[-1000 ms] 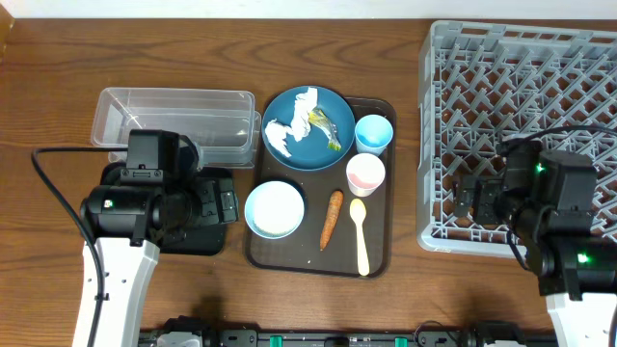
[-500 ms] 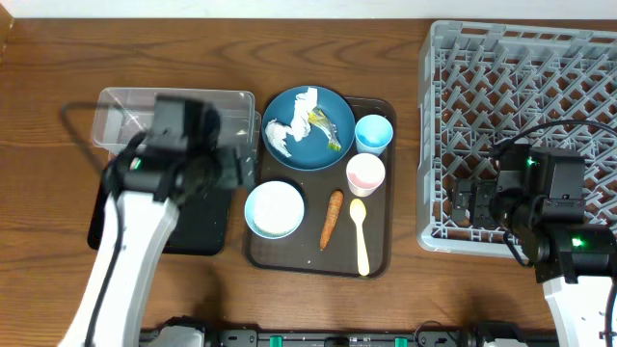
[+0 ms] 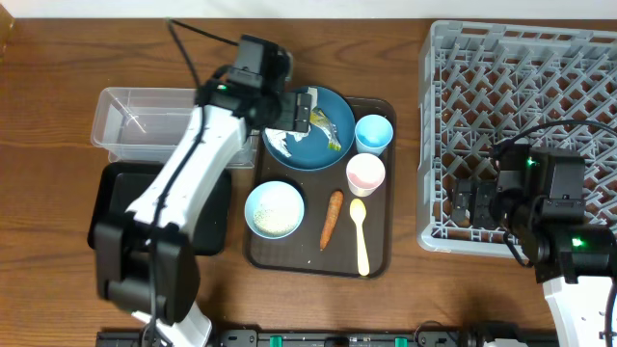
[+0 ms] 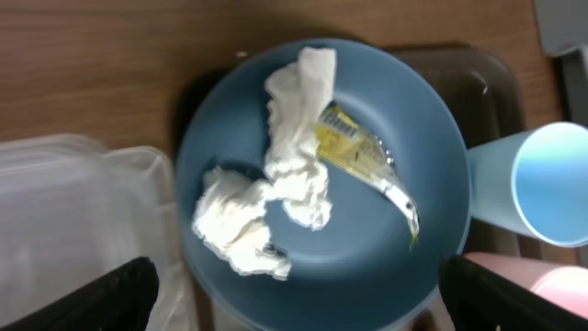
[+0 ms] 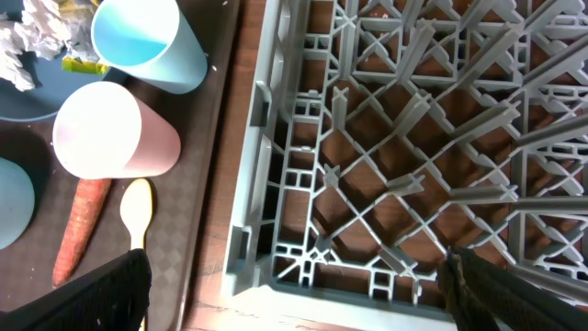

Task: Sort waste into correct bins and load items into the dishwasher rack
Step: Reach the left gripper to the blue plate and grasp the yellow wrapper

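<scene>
My left gripper [image 3: 294, 114] hangs open over the dark blue plate [image 4: 367, 230], its black fingers [image 4: 101, 299] spread wide. On the plate lie crumpled white paper [image 4: 276, 175] and a yellow-green wrapper [image 4: 358, 152]. The light blue cup [image 3: 373, 134], pink-white cup [image 3: 365, 174], white bowl [image 3: 275, 208] with rice grains, carrot [image 3: 331, 219] and spoon [image 3: 360, 236] sit on the brown tray [image 3: 289, 258]. My right gripper [image 5: 294, 294] stands open, empty, above the front left corner of the grey dishwasher rack [image 5: 413, 138].
The clear tub [image 3: 145, 120] lies left of the plate, with the black tray [image 3: 116, 212] in front of it. The left arm stretches across both. The rack [image 3: 525, 125] fills the right side, close to the brown tray's right edge.
The left arm has swung from above the black tray up and to the right, ending over the blue plate. The right arm has hardly moved.
</scene>
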Available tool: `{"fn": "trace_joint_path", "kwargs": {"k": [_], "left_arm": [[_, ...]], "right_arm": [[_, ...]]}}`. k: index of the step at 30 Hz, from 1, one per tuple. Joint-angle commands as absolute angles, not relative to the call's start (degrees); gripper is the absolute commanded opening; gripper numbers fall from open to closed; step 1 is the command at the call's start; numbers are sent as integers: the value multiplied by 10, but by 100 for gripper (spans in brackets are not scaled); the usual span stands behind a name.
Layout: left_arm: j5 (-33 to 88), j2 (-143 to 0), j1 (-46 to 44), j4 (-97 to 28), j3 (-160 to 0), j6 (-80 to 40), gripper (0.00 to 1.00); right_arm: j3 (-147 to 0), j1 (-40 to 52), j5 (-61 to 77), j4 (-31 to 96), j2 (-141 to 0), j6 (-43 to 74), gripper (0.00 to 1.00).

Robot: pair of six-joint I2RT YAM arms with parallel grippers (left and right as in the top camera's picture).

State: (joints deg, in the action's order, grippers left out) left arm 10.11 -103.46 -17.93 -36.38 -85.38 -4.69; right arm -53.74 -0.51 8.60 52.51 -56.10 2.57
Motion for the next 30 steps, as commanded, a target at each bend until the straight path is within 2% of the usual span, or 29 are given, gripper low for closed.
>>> {"fn": "trace_joint_path", "kwargs": {"k": [1, 10, 11, 16, 22, 27, 30], "left_arm": [[98, -1067, -193, -347, -865, -42, 97], [98, -1137, -214, -307, -865, -43, 91], [98, -1143, -215, -305, -865, -43, 86], [98, -1167, -216, -305, -865, -43, 77], [98, -1178, -216, -304, -865, -43, 61], [98, -1178, -216, -303, -865, -43, 40], [98, -1178, -216, -304, -865, -43, 32]], "right_arm": [[-547, -13, 91, 525, -560, 27, 99], [-547, -13, 91, 525, -560, 27, 99], [-547, -13, 91, 525, -560, 27, 99], [-547, -13, 91, 525, -560, 27, 99], [-547, -13, 91, 525, -560, 27, 99], [-547, -13, 93, 525, -560, 27, 99], [-547, -13, 93, 526, -560, 27, 99]]}}
